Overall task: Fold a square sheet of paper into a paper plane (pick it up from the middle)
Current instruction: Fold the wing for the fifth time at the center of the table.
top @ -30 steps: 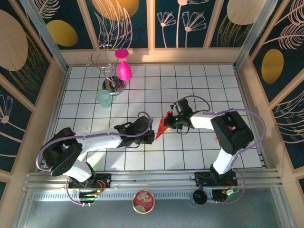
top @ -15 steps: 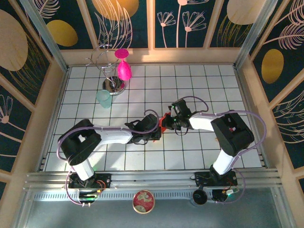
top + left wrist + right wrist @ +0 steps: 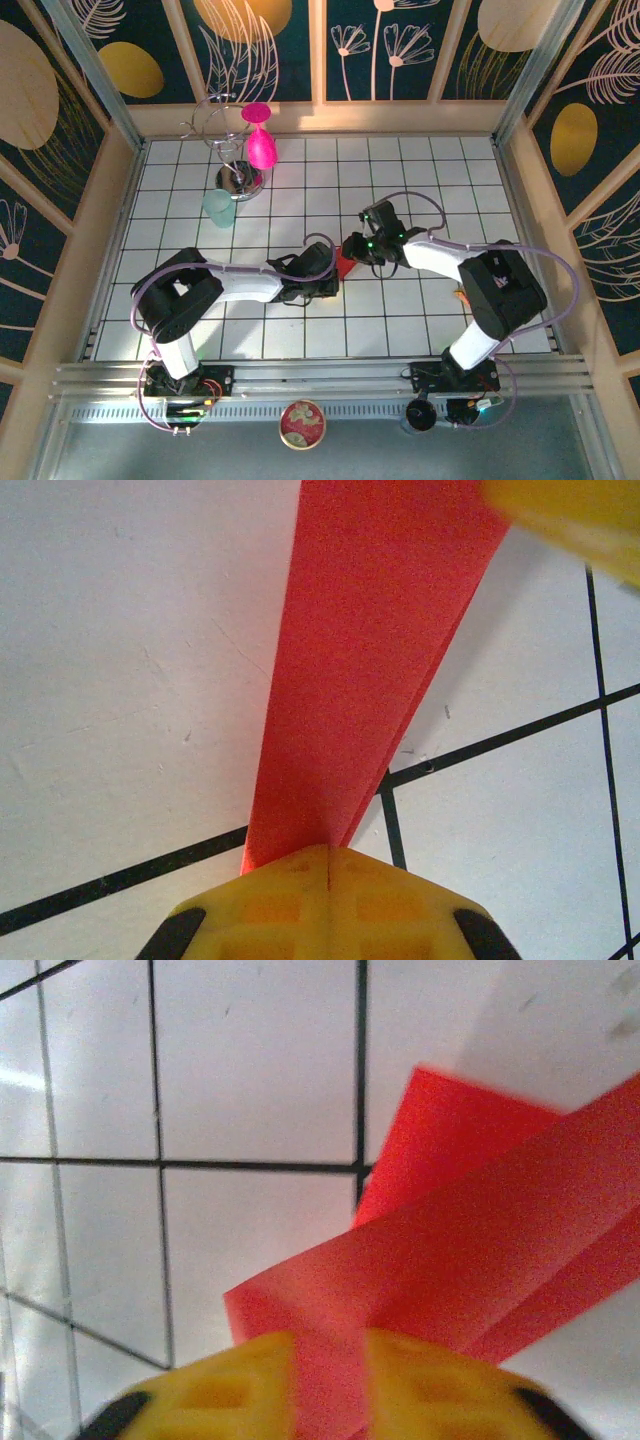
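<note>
The red sheet of paper (image 3: 345,266), folded into a narrow creased shape, is at the middle of the tiled table between both grippers. My left gripper (image 3: 331,277) is shut on its near end; in the left wrist view the paper (image 3: 370,660) runs up and away from the closed yellow jaws of the left gripper (image 3: 328,855). My right gripper (image 3: 356,249) meets the paper from the right. Its jaws stand slightly apart, and a folded layer of the paper (image 3: 470,1270) lies in the gap of the right gripper (image 3: 330,1380). One right fingertip (image 3: 570,520) shows at the far end.
A magenta goblet (image 3: 261,140) hangs on a wire stand (image 3: 238,178) at the back left, with a pale green cup (image 3: 218,208) beside it. Wooden walls (image 3: 320,118) ring the table. A round dish (image 3: 302,424) sits below the front rail.
My left gripper moved right to the paper and stayed shut. The right gripper's jaws have parted from shut. The paper dropped from a tilted upright pose to low between the grippers.
</note>
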You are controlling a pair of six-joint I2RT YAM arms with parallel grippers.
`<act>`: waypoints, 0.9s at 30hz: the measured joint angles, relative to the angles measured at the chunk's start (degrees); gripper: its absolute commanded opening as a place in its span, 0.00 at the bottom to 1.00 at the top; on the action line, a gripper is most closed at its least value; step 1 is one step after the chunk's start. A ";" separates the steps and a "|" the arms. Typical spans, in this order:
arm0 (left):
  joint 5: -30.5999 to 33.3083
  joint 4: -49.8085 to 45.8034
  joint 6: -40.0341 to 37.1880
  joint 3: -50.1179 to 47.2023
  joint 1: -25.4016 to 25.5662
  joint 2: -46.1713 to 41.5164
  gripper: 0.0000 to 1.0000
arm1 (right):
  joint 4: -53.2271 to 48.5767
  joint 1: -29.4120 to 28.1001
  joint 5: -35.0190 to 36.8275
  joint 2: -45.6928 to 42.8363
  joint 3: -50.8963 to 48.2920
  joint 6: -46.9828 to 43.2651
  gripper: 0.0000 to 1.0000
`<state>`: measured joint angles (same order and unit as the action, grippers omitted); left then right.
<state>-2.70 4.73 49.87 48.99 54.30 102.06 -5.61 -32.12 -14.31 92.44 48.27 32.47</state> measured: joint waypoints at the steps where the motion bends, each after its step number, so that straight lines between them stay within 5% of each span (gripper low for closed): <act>1: -0.04 0.09 0.00 0.00 -0.02 0.02 0.00 | -1.01 0.09 1.77 -0.35 0.35 -0.50 0.43; 8: -0.42 0.74 0.00 -0.17 -0.02 0.11 0.00 | -5.90 0.20 9.84 -0.59 1.62 -1.88 0.59; 15: -0.96 1.66 0.02 -0.59 -0.09 0.11 0.00 | -7.28 0.20 11.54 1.68 4.44 -2.40 0.60; 27: -1.33 1.77 0.00 -0.61 -0.20 -0.07 0.00 | -7.30 0.20 11.41 6.32 5.64 -3.37 0.40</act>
<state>-4.03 6.50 49.87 48.38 54.11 102.00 -12.91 -31.92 -2.90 98.76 53.91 29.10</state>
